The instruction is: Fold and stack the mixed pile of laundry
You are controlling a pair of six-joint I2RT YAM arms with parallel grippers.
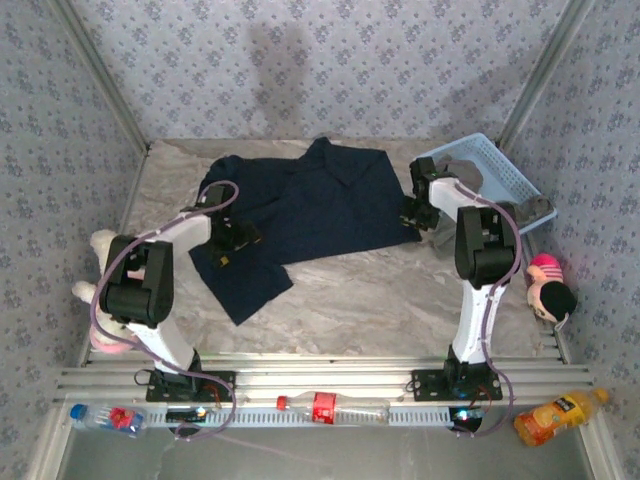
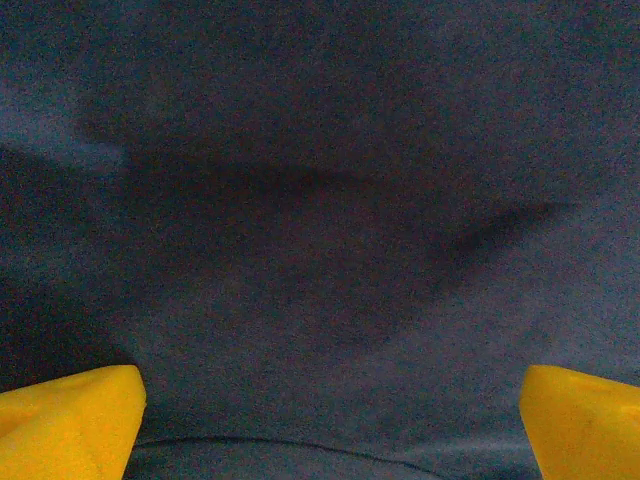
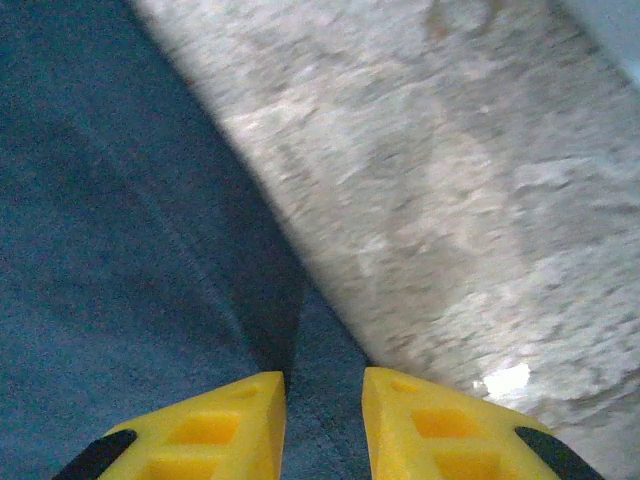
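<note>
- Marbled counter [image 1: 380, 300]: navy shirt [image 1: 320, 205] lies spread and rumpled at the far middle; no fold made yet.
- Left claw [image 2: 330, 410]: spread wide, just above the shirt's left part.
- Right claw [image 3: 323, 395]: part open at the shirt's right edge.
- Grey garment [image 1: 485, 180]: apparently in the basket [image 1: 510, 165]; stacking not begun.

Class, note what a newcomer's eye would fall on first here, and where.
A navy T-shirt sprawls across the far half of the marble table. The right pincer hovers part open at its right edge beside a light blue basket; the left pincer hangs open over its left side.
</note>
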